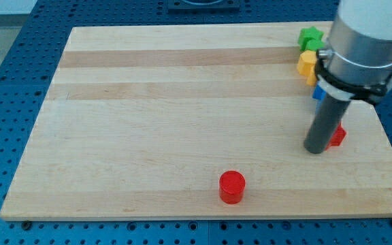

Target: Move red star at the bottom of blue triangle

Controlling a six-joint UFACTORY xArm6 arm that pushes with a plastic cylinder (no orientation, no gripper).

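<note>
Tip (316,150) planted on bench (169,122), touching red star (337,135) just to view's right, mostly hidden behind rod; blue triangle (316,92) right above, partly hidden; no end effector fitted, nothing held.

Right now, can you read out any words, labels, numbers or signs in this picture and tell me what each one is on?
None: no readable text shows anywhere.
The wooden board has only grain.
The red cylinder, the red block beside my tip, the yellow block, the green block and the mostly hidden blue block carry no marks.
The arm's grey housing is plain.
</note>
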